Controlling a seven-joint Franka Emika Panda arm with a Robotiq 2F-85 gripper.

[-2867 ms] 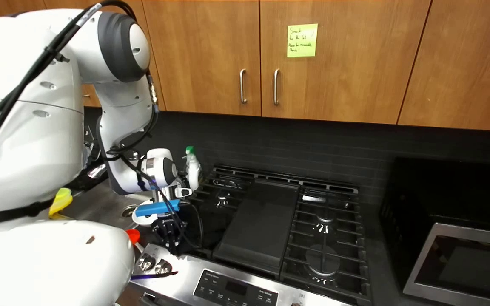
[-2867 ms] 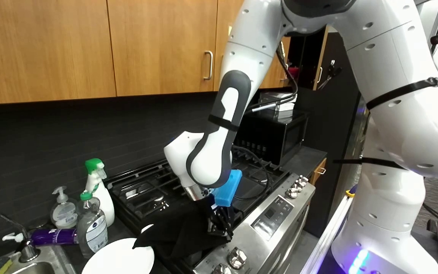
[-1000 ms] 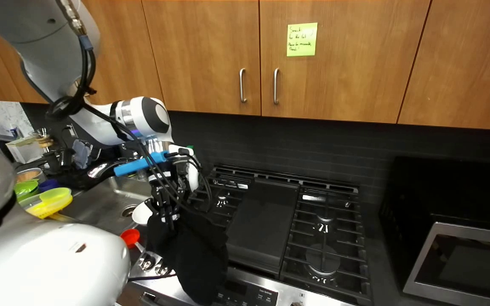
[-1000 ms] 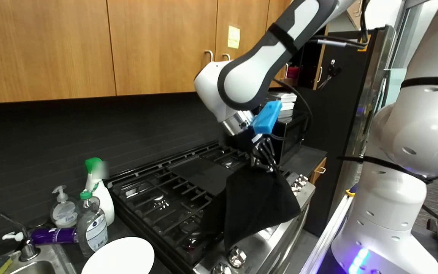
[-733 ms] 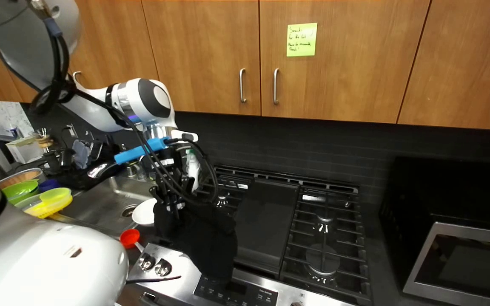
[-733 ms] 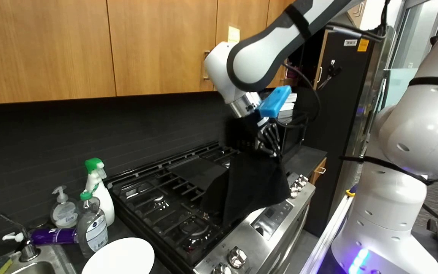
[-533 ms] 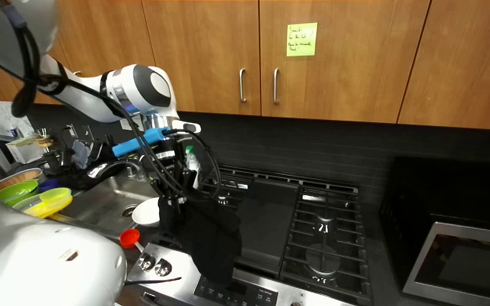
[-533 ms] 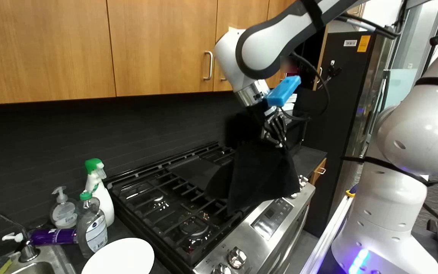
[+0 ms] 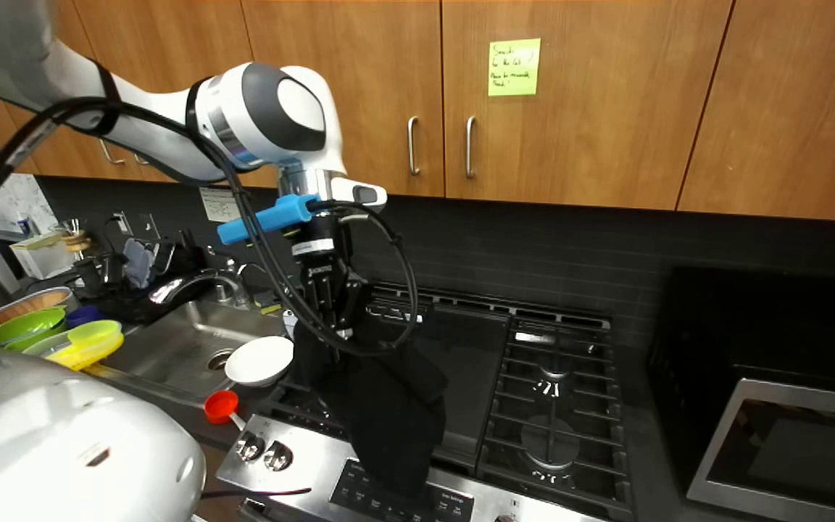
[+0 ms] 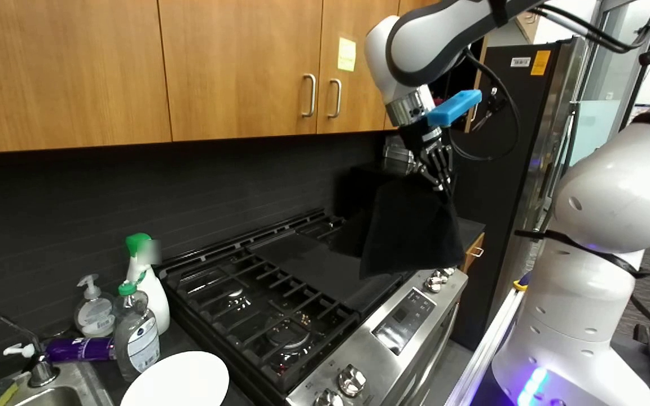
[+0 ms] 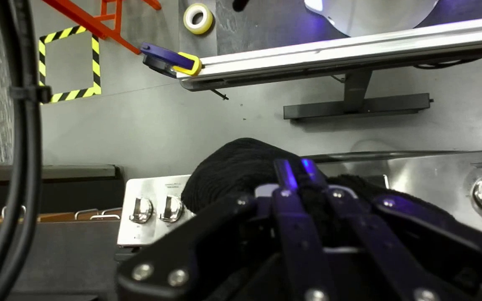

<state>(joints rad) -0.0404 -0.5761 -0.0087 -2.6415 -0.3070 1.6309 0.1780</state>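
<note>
A black cloth hangs from my gripper (image 9: 338,341), which is shut on its upper part. In both exterior views the cloth (image 10: 409,237) falls in loose folds over the front of the gas stove (image 10: 268,282). Whether its lower edge touches the stove I cannot tell. The wrist view has the gripper (image 11: 301,173) with dark fabric pinched between the narrow fingertips, and the cloth (image 11: 237,167) bulging out on both sides. Small light specks show around the burner (image 10: 288,335) at the stove's front corner, on the sink side.
A white plate (image 9: 262,360) and a red measuring cup (image 9: 220,406) lie between sink (image 9: 189,348) and stove. A spray bottle (image 10: 153,293) and soap bottles (image 10: 139,338) stand beside the stove. Wooden cabinets (image 10: 235,67) hang above; a microwave (image 9: 787,435) is at the far end.
My gripper has risen from low over the stove's sink-side front corner and moved towards the microwave end, carrying the cloth up with it. The burner near the plate is now uncovered.
</note>
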